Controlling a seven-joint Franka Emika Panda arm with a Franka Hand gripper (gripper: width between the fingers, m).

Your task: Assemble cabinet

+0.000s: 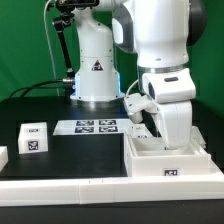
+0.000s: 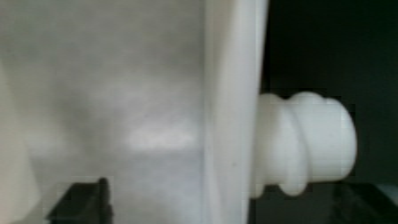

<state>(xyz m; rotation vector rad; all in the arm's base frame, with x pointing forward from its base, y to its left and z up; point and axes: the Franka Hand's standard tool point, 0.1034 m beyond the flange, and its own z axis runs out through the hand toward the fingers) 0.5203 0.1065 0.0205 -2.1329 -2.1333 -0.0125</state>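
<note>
White arm point(image 1: 160, 40) reaching down from above, wrist upright, tool point(image 1: 166, 132) pointing straight down, finger spacing not discernible

The marker board point(image 1: 90, 126) lies between 1 small block point(image 1: 33, 137) and the cabinet point(image 1: 185, 164).

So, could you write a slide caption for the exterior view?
Franka gripper at the white cabinet, marker board beside it.

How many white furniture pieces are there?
3: the cabinet under the arm, a tagged block beside the marker board, another piece at the exterior view's left edge; more possibly hidden.
</note>
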